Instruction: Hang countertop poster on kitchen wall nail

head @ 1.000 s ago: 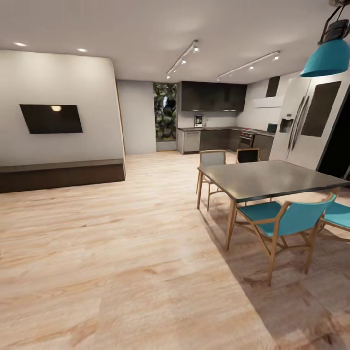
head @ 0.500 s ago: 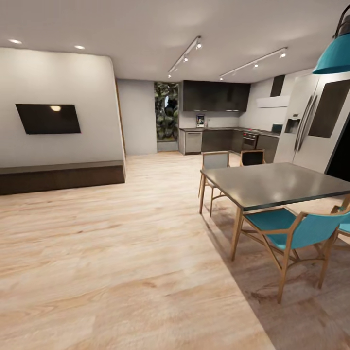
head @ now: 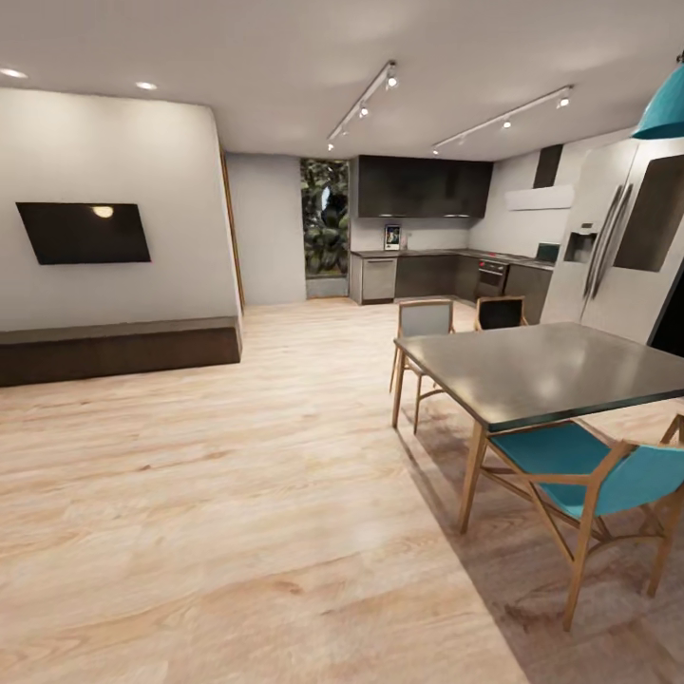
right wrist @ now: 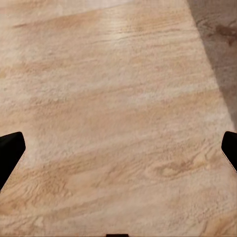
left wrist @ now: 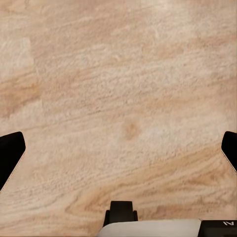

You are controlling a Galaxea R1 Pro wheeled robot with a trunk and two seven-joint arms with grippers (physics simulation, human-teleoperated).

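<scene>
The dining table (head: 546, 366), dark-topped on wooden legs, serves as the landmark on the light wooden floor (head: 237, 494) of an open room. Well beyond the table's far end, at the back of the room, runs the kitchen countertop (head: 446, 253), a grey worktop over dark cabinets. On it, leaning against the wall near its end toward the window (head: 325, 220), stands the poster (head: 390, 237), too small here to read. A teal chair (head: 589, 489) sits at the table's near side, and two more chairs (head: 423, 318) stand at its far end. The steel refrigerator (head: 617, 256) rises just behind the table, and a teal pendant lamp (head: 665, 109) hangs above it. Far across the floor from the table, a black TV screen (head: 84, 232) hangs on the white wall above a low dark bench (head: 119, 347). The left end effector (left wrist: 118, 158) is released, its dark fingertips (left wrist: 10, 155) spread wide over bare floorboards with nothing between them. The right end effector (right wrist: 118, 158) is likewise released, fingertips (right wrist: 10, 153) wide apart over the floor.
</scene>
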